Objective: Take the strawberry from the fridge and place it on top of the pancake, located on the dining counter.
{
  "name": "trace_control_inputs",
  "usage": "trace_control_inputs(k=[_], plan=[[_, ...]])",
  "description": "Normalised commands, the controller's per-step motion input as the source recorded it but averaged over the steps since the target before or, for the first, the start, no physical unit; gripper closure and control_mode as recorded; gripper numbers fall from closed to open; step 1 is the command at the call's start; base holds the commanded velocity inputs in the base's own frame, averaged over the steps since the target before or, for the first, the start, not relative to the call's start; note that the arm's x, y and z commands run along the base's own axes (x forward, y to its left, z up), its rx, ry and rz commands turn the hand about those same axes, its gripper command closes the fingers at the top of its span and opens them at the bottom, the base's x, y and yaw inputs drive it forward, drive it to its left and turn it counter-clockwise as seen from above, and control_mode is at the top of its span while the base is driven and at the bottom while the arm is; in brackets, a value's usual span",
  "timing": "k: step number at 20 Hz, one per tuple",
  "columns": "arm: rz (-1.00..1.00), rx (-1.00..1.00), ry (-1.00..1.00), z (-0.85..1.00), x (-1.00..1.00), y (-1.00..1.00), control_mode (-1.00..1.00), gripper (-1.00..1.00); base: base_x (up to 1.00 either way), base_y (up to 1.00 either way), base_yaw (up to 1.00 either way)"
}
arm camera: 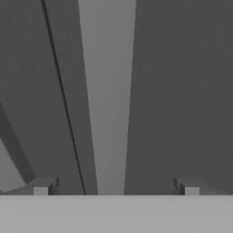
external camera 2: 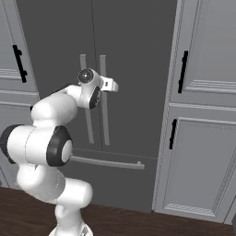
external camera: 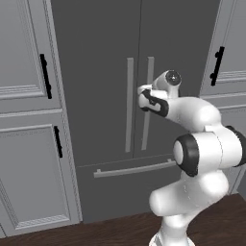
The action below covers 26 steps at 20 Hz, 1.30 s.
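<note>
From the left base view, my claw is up against the fridge, level with the upper part of the right-hand door handle, and from this side I cannot make out how its tips stand; the other long handle runs just to its left, and the drawer bar lies well below it. The fridge is tall, dark grey and matte, both doors shut, so the strawberry, if it is inside as the task says, sits somewhere behind the door ahead of my claw. From the right base view, my claw meets the same handle near its top, with a light grey cabinet off to its right. I judge the door stiff and fairly heavy, swinging on a hinge at its outer edge, and the silver bar smooth and possibly slippery, so I want to close squarely around it at about this height and pull steadily outward. From the hand view, my claw is spread wide, pinching nothing, and the pale handle runs straight ahead between the two tips, with the seam between the doors just left of it.
</note>
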Motion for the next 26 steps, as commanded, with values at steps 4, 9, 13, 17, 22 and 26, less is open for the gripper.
trace_control_inputs(k=[4,9,13,17,22,26], plan=[[0.0,0.0,-0.04,-0.03,0.58,0.0,-1.0,-1.0,0.0,0.0,0.0],[0.0,0.0,-0.02,-0.01,0.51,0.0,-1.0,-1.0,0.0,0.0,0.0],[0.0,0.0,-0.03,0.0,0.48,0.0,-1.0,-1.0,0.0,0.0,0.0],[0.0,0.0,-0.01,0.0,0.34,0.0,-1.0,1.0,0.0,0.0,0.0],[0.0,0.0,0.02,0.0,-0.24,-0.05,-1.0,1.0,0.0,0.0,0.0],[0.0,0.0,0.02,0.0,-0.89,-0.13,-1.0,1.0,0.0,0.0,0.0]])
